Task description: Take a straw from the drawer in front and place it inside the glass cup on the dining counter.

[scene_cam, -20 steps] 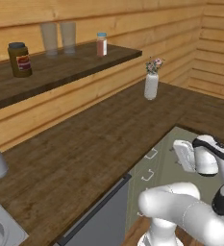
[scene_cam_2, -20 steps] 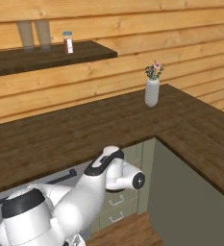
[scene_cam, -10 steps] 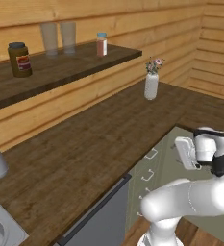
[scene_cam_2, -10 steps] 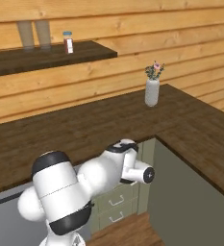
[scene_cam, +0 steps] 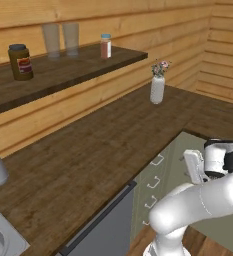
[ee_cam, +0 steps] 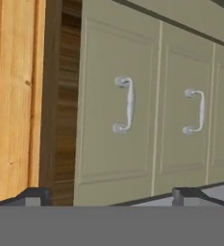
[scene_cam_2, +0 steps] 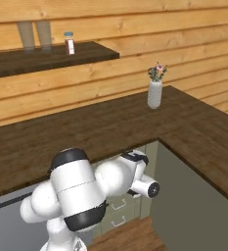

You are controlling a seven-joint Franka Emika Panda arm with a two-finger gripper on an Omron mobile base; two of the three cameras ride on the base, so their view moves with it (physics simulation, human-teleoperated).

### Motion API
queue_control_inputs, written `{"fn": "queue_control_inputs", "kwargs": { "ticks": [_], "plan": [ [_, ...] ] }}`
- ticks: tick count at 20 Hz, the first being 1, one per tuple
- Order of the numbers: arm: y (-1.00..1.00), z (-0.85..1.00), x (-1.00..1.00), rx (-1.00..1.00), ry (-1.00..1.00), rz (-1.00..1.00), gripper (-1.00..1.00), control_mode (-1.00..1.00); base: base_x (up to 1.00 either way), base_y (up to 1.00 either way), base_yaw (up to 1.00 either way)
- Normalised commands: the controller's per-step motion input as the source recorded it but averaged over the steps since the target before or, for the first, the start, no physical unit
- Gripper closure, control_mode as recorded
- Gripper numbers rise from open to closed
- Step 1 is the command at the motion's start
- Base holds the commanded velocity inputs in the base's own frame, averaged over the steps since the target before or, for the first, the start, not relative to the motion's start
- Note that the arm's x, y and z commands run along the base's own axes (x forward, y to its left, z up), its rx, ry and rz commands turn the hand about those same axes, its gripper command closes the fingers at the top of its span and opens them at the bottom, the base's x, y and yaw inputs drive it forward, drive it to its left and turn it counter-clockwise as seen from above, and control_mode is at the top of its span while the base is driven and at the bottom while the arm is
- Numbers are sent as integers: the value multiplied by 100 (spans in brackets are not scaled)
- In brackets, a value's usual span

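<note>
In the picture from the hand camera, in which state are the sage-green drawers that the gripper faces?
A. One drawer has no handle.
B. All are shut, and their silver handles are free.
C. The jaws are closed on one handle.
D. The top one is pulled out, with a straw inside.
B: in the hand view the drawer fronts sit flush, each silver handle is untouched, and the gripper stands open short of them.

A white flower vase (scene_cam: 157, 89) stands on the dark wood worktop (scene_cam: 93, 155); a brown jar (scene_cam: 20, 62), two tall glasses (scene_cam: 61, 38) and a small bottle (scene_cam: 105, 46) line the shelf (scene_cam: 63, 70).
</note>
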Motion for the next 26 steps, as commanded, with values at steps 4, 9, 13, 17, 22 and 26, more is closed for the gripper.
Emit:
{"fn": "queue_control_inputs", "kwargs": {
  "ticks": [4,9,13,17,22,26],
  "plan": [
    [10,-40,0,1,0,0,-100,-100,0,0,0],
    [9,-6,10,2,0,0,-100,-100,0,0,0],
    [24,0,26,2,0,0,-100,-100,0,0,0],
    [34,-1,18,1,0,0,-100,-100,0,0,0],
    [9,-1,13,3,-4,0,-100,-100,0,0,0],
    [0,-3,29,7,-2,0,-100,-100,0,0,0]
  ]
}}
